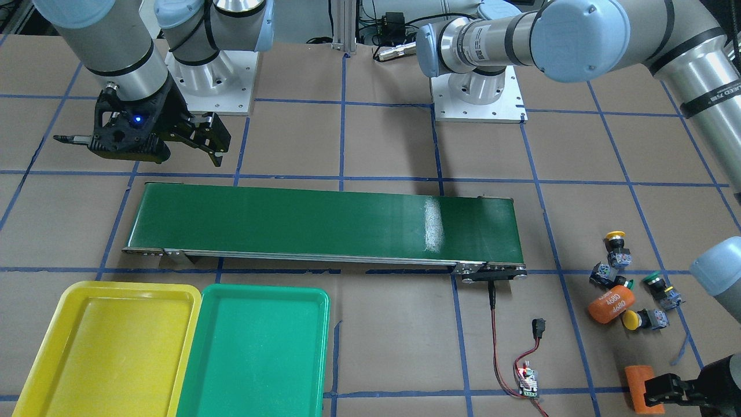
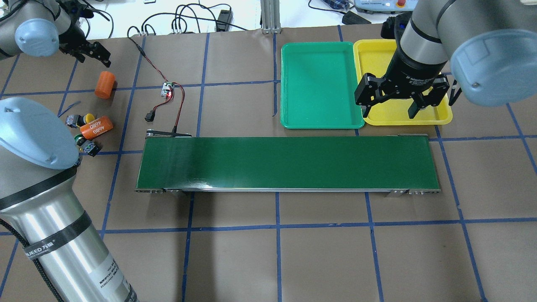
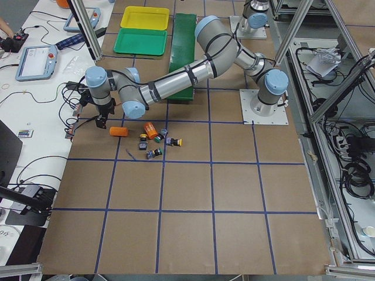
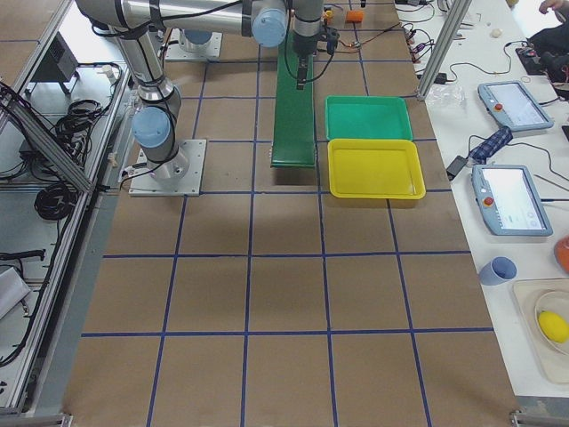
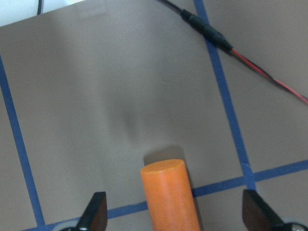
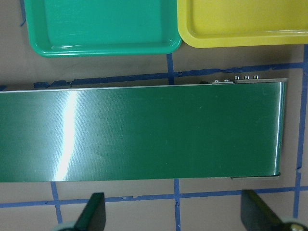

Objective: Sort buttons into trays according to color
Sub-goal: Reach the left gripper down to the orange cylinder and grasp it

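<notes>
Left claw [image 5: 175, 214]: fingers spread wide, gripping nothing. A plain orange cylinder [image 5: 168, 197] lies on the table below them. Right claw [image 2: 389, 110]: also wide open, nothing in it, hanging in the air near the tray end of the conveyor belt [image 2: 289, 161].

Buttons: four, clustered on the brown surface [image 1: 382, 145] past the belt's other end, around the orange cylinder marked 4680 [image 1: 612, 303]. Black bodies, grey-blue contact blocks.
- One yellow-capped button [image 1: 616, 246] lies on its side.
- Second yellow-capped button [image 1: 639, 319] lies on its side, just beside the marked cylinder.
- Green-capped button [image 1: 660, 286] lies tilted close by.
- Fourth button [image 1: 602, 272] touches the marked cylinder. Its cap is mostly hidden, with a sliver of green showing.

Yellow tray [image 1: 116, 347] and green tray [image 1: 260, 347]: shallow, rounded corners, side by side, edge to edge, well apart from the buttons.
</notes>
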`<state>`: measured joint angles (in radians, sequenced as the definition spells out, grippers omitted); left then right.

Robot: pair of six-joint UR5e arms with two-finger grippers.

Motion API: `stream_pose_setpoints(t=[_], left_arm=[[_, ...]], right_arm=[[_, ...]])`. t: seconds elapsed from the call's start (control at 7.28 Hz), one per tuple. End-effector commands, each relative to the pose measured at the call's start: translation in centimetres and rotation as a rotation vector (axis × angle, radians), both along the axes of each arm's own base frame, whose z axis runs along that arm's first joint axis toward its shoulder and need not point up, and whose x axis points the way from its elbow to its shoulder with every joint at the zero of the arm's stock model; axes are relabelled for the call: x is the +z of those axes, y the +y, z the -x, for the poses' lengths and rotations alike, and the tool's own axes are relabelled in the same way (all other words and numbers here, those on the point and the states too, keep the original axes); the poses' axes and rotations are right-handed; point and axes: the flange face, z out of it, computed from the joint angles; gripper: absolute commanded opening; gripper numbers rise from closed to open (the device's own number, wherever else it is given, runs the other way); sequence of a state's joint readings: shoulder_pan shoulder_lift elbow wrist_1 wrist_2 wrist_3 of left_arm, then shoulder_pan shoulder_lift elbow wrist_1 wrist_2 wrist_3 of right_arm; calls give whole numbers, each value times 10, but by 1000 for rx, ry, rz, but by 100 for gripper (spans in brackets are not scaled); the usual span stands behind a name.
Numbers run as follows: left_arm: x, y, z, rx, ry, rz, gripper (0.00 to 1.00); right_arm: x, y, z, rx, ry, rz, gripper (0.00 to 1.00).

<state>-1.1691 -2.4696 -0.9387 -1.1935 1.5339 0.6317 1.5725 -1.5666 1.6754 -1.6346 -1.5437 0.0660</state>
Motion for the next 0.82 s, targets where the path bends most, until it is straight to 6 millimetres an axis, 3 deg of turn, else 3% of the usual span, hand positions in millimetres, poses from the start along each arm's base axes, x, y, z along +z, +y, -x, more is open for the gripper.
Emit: stream_pose_setpoints(t=[0.0,0.14,0.27,0.41,0.55,0.69], left_arm=[[-45,5,-10,31,30,-71,100],[-49,8,-3,93,51,-113,100],[-50,11,2,160,69,-154,75],[-53,13,-4,167,70,-166,19],[-55,16,-3,167,76,-182,0],[-29,17,10,154,75,-198,0]], right_arm=[[0,1,0,0,3,-4,100],[-1,1,0,1,3,-7,100],[-1,1,-1,1,1,-7,100],[-2,1,0,1,3,-10,100],[-2,1,-1,-6,2,-12,100],[-2,1,-1,-3,3,-12,100]])
